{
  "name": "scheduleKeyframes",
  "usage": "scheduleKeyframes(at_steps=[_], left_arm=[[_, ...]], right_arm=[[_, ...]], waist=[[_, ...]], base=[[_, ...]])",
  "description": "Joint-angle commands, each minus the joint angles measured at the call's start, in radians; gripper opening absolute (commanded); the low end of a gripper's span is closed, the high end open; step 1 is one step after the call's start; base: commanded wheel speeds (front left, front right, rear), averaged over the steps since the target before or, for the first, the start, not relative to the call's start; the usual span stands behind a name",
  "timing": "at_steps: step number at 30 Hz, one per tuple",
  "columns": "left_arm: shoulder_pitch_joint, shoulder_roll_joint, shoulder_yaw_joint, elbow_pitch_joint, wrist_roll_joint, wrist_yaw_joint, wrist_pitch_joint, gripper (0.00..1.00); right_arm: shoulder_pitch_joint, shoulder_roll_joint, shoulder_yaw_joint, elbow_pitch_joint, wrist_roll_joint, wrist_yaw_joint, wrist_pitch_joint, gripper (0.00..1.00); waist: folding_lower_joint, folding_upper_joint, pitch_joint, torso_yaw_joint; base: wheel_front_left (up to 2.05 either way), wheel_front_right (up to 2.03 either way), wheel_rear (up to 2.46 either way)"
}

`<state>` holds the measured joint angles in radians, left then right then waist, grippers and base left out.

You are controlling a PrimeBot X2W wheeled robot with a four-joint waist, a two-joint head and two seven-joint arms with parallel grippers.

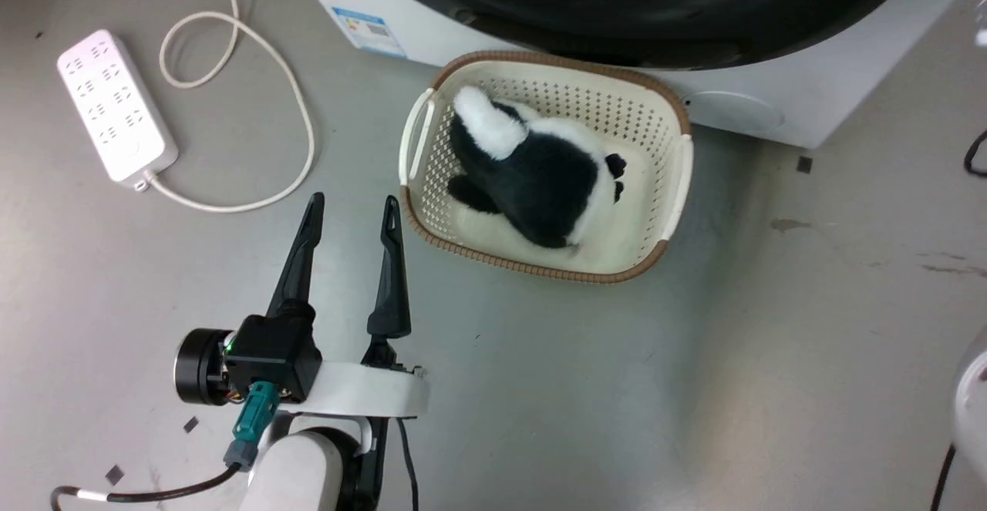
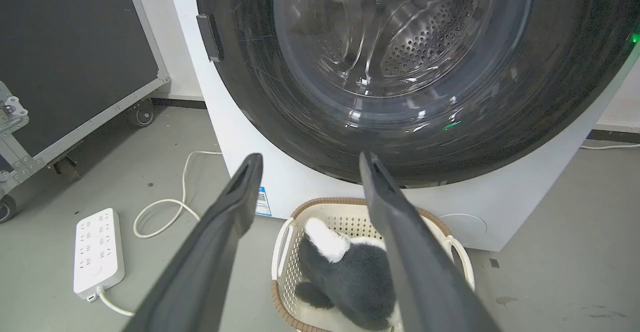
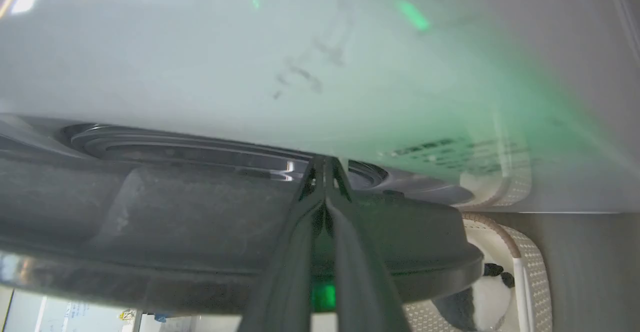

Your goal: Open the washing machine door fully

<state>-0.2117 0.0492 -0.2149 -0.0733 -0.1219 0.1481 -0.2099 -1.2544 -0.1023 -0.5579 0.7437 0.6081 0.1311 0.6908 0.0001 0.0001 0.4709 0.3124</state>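
The washing machine door runs along the top of the head view as a glossy black ring. In the left wrist view the door faces me, with its clear glass bowl in the centre and a dark hinge on its left edge. My left gripper hangs open and empty over the floor, short of the door. My right gripper is shut, its tips pushed into the narrow gap between the door's dark rim and the white machine front.
A cream basket holding a black-and-white plush stands on the floor right below the door. A white power strip and its looped cable lie to the left. A black wheeled case stands beside the machine.
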Motion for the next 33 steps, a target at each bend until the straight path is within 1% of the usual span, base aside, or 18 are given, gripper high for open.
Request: scheduleKeyframes(at_steps=[1, 6, 12, 13, 17, 21, 22, 23, 25, 29, 33], left_arm=[[-0.021, 0.001, -0.007, -0.005, -0.007, 0.009, -0.010, 1.00], [-0.032, 0.001, -0.023, -0.008, -0.016, 0.022, -0.021, 1.00], [-0.038, 0.001, -0.031, -0.005, -0.018, 0.030, -0.033, 1.00], [-0.040, 0.001, -0.033, 0.000, -0.015, 0.030, -0.040, 1.00], [-0.036, 0.001, -0.034, 0.005, -0.012, 0.031, -0.048, 1.00], [-0.014, 0.001, -0.028, 0.017, -0.004, 0.026, -0.052, 1.00], [-0.007, 0.001, -0.026, 0.020, -0.001, 0.024, -0.052, 1.00], [0.014, 0.001, -0.019, 0.030, 0.006, 0.015, -0.052, 1.00], [0.026, 0.001, -0.016, 0.036, 0.010, 0.009, -0.052, 1.00], [0.050, 0.001, -0.016, 0.051, 0.011, -0.002, -0.052, 1.00], [0.073, 0.001, -0.017, 0.070, 0.015, -0.010, -0.052, 1.00]], right_arm=[[-0.044, -0.002, -0.019, 0.023, 0.010, 0.000, 0.019, 0.00], [-0.093, 0.003, -0.071, 0.057, 0.012, 0.000, 0.087, 0.00], [-0.081, 0.012, -0.126, 0.069, 0.013, 0.000, 0.171, 0.00], [-0.059, 0.023, -0.155, 0.063, 0.026, 0.000, 0.214, 0.00], [-0.017, 0.038, -0.189, 0.049, 0.056, 0.000, 0.275, 0.00], [0.061, 0.049, -0.192, 0.028, 0.087, 0.000, 0.330, 0.00], [0.087, 0.050, -0.186, 0.021, 0.094, 0.000, 0.340, 0.00], [0.159, 0.051, -0.147, 0.019, 0.140, 0.000, 0.371, 0.00], [0.204, 0.052, -0.106, 0.029, 0.187, 0.000, 0.381, 0.00], [0.300, 0.052, 0.007, 0.024, 0.298, 0.000, 0.382, 0.00], [0.394, 0.052, 0.149, 0.000, 0.448, 0.000, 0.374, 0.00]], waist=[[-0.0001, -0.0001, 0.009, 0.009], [-0.0001, -0.0001, 0.024, 0.024], [-0.0001, -0.0001, 0.015, 0.031], [-0.0001, -0.0001, -0.004, 0.032], [-0.0001, -0.0001, -0.037, 0.032], [-0.0001, -0.0001, -0.085, 0.024], [-0.0001, -0.0001, -0.099, 0.022], [-0.0001, -0.0001, -0.136, 0.016], [-0.0001, -0.0001, -0.156, 0.013], [-0.0001, -0.0001, -0.190, 0.010], [-0.0001, -0.0001, -0.214, 0.006]], base=[[0.00, 0.00, 0.00], [0.00, 0.00, 0.00], [0.00, 0.00, 0.00], [0.00, 0.00, 0.00], [0.00, 0.00, 0.00], [0.00, 0.00, 0.00], [0.00, 0.00, 0.00], [0.00, 0.00, 0.00], [0.00, 0.00, 0.00], [0.00, 0.00, 0.00], [0.00, 0.00, 0.00]])
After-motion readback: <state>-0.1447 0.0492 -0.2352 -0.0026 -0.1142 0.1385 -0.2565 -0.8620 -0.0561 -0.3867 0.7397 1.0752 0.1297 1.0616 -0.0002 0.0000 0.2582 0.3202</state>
